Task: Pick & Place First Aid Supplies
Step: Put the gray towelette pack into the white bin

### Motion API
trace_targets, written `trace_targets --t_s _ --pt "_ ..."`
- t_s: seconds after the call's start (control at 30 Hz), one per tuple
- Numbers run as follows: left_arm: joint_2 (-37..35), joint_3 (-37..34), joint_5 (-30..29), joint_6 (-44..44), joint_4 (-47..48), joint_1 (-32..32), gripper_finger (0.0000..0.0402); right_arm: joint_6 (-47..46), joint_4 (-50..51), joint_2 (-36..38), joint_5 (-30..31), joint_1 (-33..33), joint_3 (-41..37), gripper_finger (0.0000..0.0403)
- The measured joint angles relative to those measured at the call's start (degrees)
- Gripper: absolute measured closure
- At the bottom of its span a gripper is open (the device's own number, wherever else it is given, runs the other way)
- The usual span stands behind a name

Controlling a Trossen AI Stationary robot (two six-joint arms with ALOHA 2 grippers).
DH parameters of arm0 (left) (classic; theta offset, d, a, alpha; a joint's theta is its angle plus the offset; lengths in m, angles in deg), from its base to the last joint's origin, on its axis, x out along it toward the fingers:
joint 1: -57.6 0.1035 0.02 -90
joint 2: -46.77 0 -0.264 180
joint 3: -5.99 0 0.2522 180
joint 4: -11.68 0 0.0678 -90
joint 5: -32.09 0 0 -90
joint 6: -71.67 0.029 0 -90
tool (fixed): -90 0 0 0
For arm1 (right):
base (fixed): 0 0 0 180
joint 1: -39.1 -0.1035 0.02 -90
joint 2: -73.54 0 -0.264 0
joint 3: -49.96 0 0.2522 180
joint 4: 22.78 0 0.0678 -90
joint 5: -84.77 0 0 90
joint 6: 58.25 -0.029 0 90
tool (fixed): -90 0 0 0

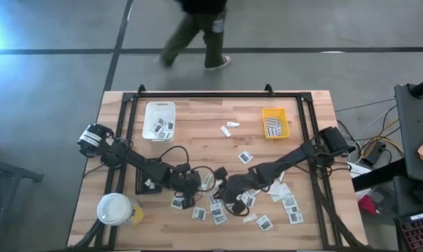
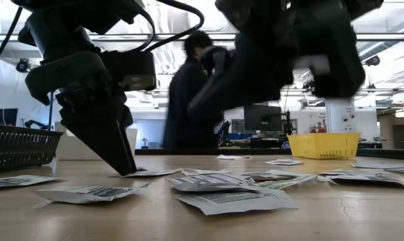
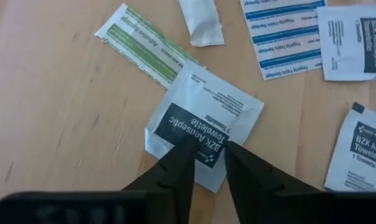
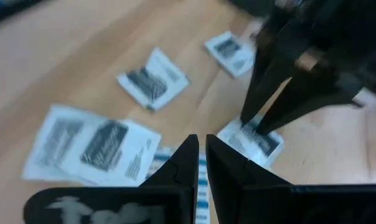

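While right gripper (image 4: 201, 149) hangs empty, left gripper (image 3: 208, 155) straddles towelette packet (image 3: 203, 127)

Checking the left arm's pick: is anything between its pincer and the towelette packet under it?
Nothing visible. The left pincer is right over the antiseptic towelette packet, fingertips at its dark label, slightly apart.

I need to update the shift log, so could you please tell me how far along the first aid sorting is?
Done: a few packets lie in the white tray and striped strips in the yellow tray. In hand: the left gripper is down on a white antiseptic towelette packet, jaws straddling its edge; the right gripper carries nothing visible. Left: most of the flat white packets are scattered on the wooden table.
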Motion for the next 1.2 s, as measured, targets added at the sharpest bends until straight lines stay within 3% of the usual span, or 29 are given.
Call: trace_targets --t_s 0.17,0.33,0.6,0.97,1.2 --pt "0.0 0.0 1.0 -3.2 0.0 0.0 0.0329 1.3 -0.5 -1.3 0.2 -0.7 0.0 0.037" --pt "0.0 0.0 2.2 -7.7 -0.1 0.0 0.0333 8.2 -0.2 -1.8 0.9 -2.7 0.0 0.0351" --pt "0.0 -0.3 3.0 -14.0 -0.3 -0.1 0.0337 19.3 -0.5 -2.0 12.1 -5.8 0.0 0.0316" --pt "0.0 -0.9 3.2 -24.3 -0.6 0.4 0.0337 28.4 -4.1 -2.0 12.7 -5.2 0.2 0.0307" --pt "0.0 -0.9 3.2 -25.0 -0.5 0.5 0.0337 29.2 4.8 -2.0 14.1 -5.1 8.0 0.0307"
